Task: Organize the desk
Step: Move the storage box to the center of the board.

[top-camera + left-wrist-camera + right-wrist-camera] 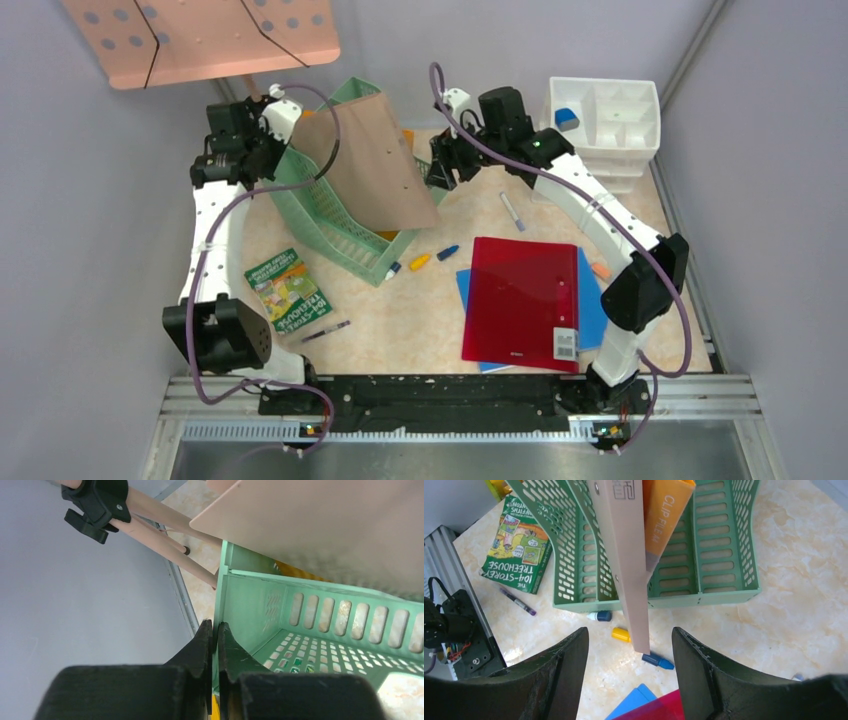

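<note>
The desk (420, 320) is a beige marbled tabletop. A green slotted file rack (330, 225) stands tilted at the back left, with a brown folder (372, 165) leaning out of it. My left gripper (268, 135) is shut on the rack's end wall; in the left wrist view the gripper (216, 630) pinches the green wall (250, 605). My right gripper (440, 172) is open and empty, hovering right of the rack; its wrist view shows the gripper (630, 645) above the brown folder's edge (626, 555) and an orange clip file (669, 515).
A red folder (522, 300) lies on a blue one (592, 310) front right. A book (287, 290), a purple pen (326, 331), yellow (420, 262) and blue (447, 252) markers and a white pen (512, 212) lie loose. A white organiser (605, 115) stands back right; a pink music stand (200, 35) back left.
</note>
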Robot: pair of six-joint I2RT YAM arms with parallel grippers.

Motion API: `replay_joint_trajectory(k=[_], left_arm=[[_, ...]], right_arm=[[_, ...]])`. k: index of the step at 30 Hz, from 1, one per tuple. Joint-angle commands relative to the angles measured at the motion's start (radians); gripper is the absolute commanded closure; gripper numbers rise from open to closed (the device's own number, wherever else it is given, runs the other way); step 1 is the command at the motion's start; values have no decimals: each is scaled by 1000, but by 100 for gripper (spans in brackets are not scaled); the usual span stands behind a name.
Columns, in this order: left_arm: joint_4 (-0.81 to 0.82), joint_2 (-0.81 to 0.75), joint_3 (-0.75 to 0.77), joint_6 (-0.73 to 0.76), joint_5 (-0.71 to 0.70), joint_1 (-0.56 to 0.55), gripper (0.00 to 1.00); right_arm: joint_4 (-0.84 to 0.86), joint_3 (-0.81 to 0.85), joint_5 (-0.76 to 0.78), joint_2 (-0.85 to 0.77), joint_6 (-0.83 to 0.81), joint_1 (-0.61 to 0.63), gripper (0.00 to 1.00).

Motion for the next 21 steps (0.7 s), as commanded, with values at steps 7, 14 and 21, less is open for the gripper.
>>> replay_joint_trajectory(k=[7,14,21], left_arm=[[-224,-77,-94,188,170,-15,100],[-305,-120,-109,294,201,-16,100],[-380,-158,-117,373,206,-14,100]], right_arm=[[85,115,-65,2,43,-9,37],[108,140,-69,16,43,-9,36],[129,157,-66,21,43,-9,36]])
